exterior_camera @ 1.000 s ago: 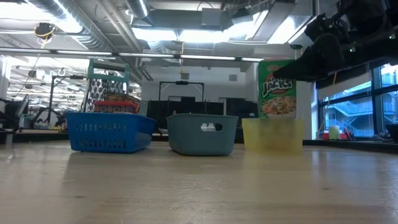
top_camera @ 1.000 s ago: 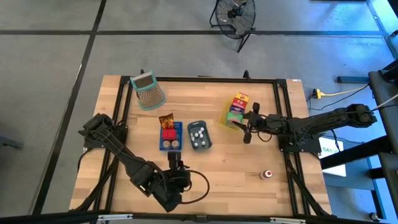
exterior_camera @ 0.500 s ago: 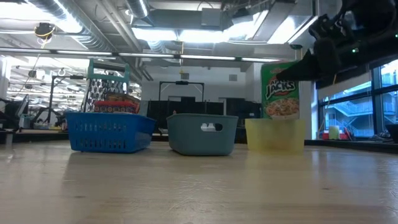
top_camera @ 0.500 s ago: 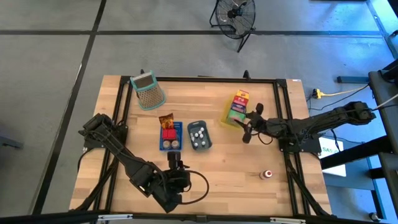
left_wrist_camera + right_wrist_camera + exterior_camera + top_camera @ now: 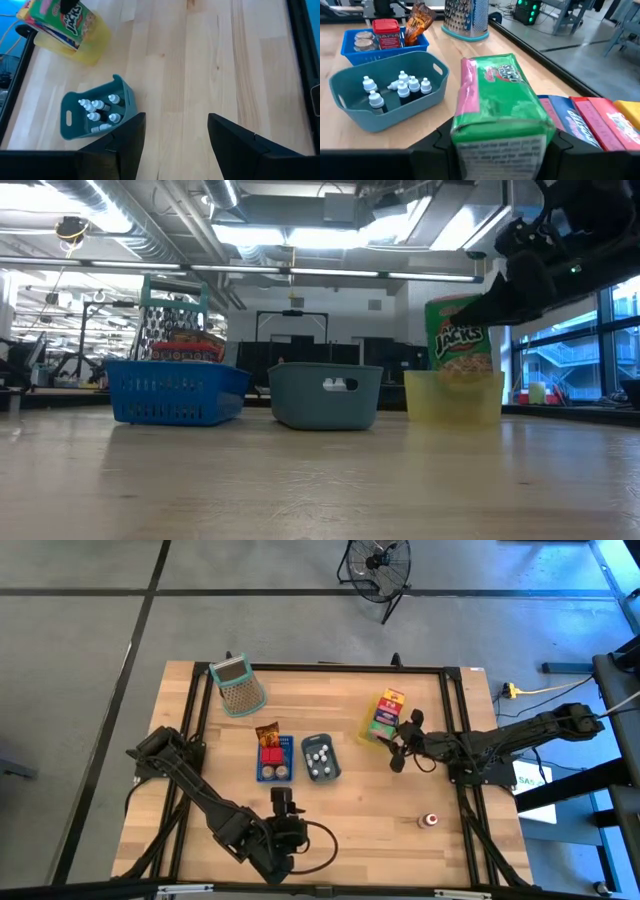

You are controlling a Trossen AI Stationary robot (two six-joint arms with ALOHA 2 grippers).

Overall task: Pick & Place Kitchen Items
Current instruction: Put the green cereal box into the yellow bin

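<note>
My right gripper is shut on a green carton that stands in the yellow tray, next to blue, red and yellow cartons. The low view shows this green carton upright above the tray's rim. My left gripper is open and hovers over bare table near the near edge. The grey-blue tray holds tiny white round-capped pieces. A red tin, a brown packet and a jar sit in the blue tray. My right gripper pinches the green carton between its two fingers, one on each narrow side of the end facing the wrist camera. The fingers come roughly level from the table's right side. The carton stands upright, its lower part inside the yellow tray.
A green-rimmed metal grater-like basket lies at the far left of the table. A small red-capped jar stands alone near the right edge. Bare wood lies between the trays and the near edge. The black frame rail runs under my right arm.
My right gripper has moved toward the table's right edge and slightly down with the green carton. In the low view the carton has shifted right and sunk lower into the yellow tray, and the tray itself has slid a little to the right.
</note>
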